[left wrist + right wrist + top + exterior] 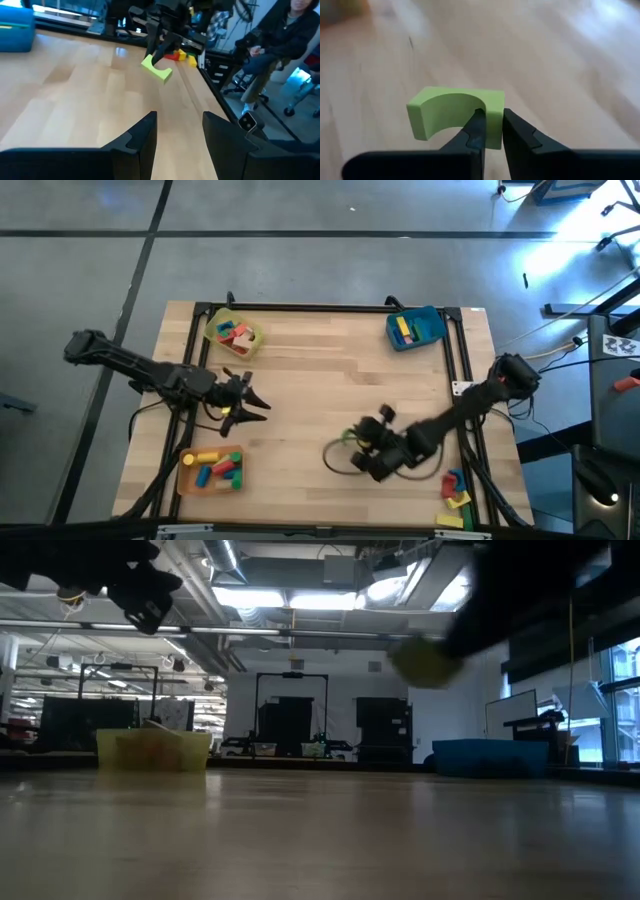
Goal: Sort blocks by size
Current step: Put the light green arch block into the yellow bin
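Your right gripper (490,131) is clenched on a light green arch block (454,116): its two fingers (520,137) pinch one leg of the arch, and the curved rest of the block juts out beyond the fingertips, lifted clear of the table (320,380). Your left gripper (179,131) hangs over the wood with its fingers parted and nothing between them; straight ahead of them, well apart, you see the right gripper holding the arch. More blocks (455,490) lie near the table edge behind the right fingers. A seated person (280,45) is off the table's side.
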